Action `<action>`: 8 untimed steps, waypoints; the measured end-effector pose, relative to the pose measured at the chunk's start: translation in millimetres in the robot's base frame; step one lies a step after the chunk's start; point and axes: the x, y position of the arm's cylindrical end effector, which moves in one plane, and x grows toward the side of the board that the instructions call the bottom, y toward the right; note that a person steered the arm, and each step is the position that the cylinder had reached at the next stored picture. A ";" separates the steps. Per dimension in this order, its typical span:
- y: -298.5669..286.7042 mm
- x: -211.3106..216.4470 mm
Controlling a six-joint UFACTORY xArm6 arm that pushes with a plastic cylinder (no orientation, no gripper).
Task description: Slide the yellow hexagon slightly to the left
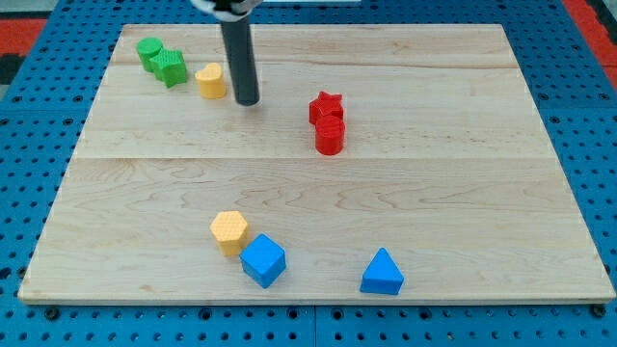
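My tip (248,101) is resting near the worktop (405,222) top, far from the yellow hexagon (229,231), which is touching the blue cube (263,260); bare wood is lying leftward. No hand showing.

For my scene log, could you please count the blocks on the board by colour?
Green: 2, a rounded block and a star
Yellow: 2, a heart-like block and a hexagon
Red: 2, a star and a cylinder
Blue: 2, a cube and a triangle
Total: 8

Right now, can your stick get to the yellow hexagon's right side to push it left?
Probably yes. My tip is far up the board by the yellow heart. The yellow hexagon has bare wood on its right; the blue cube sits lower.
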 end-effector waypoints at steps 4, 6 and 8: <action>40.1 155.5; 48.7 196.0; -19.4 196.2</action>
